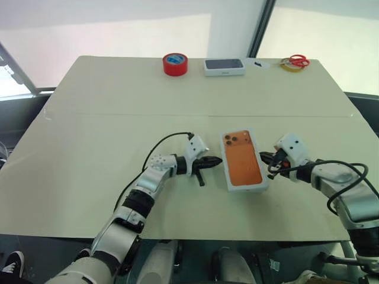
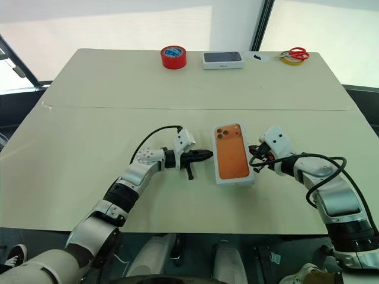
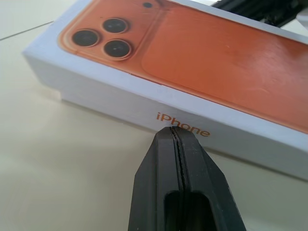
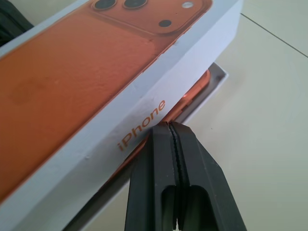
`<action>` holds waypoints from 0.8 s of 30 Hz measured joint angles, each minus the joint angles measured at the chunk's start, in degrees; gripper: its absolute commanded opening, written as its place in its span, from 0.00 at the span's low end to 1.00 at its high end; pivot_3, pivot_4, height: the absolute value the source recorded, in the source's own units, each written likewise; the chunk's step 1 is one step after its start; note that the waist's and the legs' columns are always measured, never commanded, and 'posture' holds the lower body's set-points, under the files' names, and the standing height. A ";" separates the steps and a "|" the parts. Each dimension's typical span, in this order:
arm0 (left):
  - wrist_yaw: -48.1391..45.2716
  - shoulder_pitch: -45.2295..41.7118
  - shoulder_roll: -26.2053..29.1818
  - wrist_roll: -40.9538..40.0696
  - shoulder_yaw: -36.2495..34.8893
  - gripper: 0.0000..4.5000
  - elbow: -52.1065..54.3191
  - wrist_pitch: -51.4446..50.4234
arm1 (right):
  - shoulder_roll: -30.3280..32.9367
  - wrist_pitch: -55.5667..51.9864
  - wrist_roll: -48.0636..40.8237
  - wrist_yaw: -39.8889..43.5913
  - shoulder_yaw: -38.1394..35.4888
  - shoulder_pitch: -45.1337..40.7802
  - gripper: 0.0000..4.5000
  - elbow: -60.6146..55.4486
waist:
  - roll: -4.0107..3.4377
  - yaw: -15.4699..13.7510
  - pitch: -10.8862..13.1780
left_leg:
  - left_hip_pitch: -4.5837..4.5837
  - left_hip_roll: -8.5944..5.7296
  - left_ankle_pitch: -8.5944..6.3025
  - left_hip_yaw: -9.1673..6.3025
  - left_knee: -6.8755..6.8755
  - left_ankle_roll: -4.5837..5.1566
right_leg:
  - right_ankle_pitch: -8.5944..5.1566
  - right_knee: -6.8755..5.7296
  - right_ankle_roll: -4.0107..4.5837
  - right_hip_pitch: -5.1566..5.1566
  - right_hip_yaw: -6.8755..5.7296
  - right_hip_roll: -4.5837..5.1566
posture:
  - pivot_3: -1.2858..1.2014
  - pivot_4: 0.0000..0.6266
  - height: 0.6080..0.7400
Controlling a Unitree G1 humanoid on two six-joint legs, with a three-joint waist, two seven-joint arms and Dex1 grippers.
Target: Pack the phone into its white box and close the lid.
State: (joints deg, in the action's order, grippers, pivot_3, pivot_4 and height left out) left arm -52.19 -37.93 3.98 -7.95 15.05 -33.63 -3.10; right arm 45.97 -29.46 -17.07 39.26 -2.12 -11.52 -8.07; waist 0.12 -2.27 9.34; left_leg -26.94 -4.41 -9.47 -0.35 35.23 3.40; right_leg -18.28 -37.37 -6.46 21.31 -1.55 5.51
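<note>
Broad cream table (image 1: 118, 118), with a red tape roll (image 1: 175, 64), another white box with a dark phone picture (image 1: 224, 67) and red-handled scissors (image 1: 296, 61) well apart along the far edge.

Near the front middle, the lid (image 1: 241, 160), orange print up, sitting askew over the white box (image 4: 211, 84); on the right side an uncovered corner of the tray, and within it an orange edge, likely the phone (image 4: 195, 91) already inside.

Left gripper (image 1: 208, 161) just beside the lid's left wall, jaws pressed together on nothing. Right gripper (image 1: 266, 158) at the opposite wall, jaws likewise shut and empty, tips near the printed lettering.

Probably light, stiff cardboard, smooth enough to skate across the table under a one-sided push. Best handled from both long walls at once, low on the sides, squaring the lid over the tray, then pressing down evenly on top; thin walls liable to dent or jam if forced while crooked.
</note>
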 measured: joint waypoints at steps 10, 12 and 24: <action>0.02 -0.77 -1.01 1.03 -0.19 0.00 -2.04 2.34 | -2.07 1.29 3.56 -2.31 -0.09 -2.50 0.01 4.25 | 0.00 -0.04 0.00 | 0.00 0.00 0.02 0.00 0.00 -0.03 | 0.01 -0.02 -0.01 0.00 0.00 -0.01 | 0.52 0.24 0.99; 0.13 -0.76 -1.01 1.31 -0.19 0.00 -2.04 2.47 | -2.17 1.60 4.43 -2.37 -0.07 -2.61 0.01 4.45 | 0.00 -0.06 0.00 | 0.00 0.00 0.02 0.00 0.00 -0.03 | 0.01 -0.02 -0.01 0.00 0.00 -0.01 | 0.52 0.24 0.99; 1.89 -2.46 -2.54 -1.52 -3.95 0.00 5.80 0.17 | -4.14 3.36 -2.56 2.50 -7.04 -3.08 0.01 1.35 | 0.00 -0.07 0.00 | 0.01 0.00 0.04 0.00 0.00 -0.05 | 0.01 -0.06 -0.03 -0.03 0.00 -0.03 | 0.52 0.24 0.99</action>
State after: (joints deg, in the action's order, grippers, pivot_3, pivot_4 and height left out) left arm -50.31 -40.40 1.43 -9.47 11.10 -27.83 -2.93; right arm 41.83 -26.10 -19.64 41.76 -9.15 -14.60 -6.72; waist 0.11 -2.34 9.34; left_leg -26.93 -4.41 -9.43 -0.35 35.23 3.35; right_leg -18.26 -37.43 -6.49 21.27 -1.56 5.48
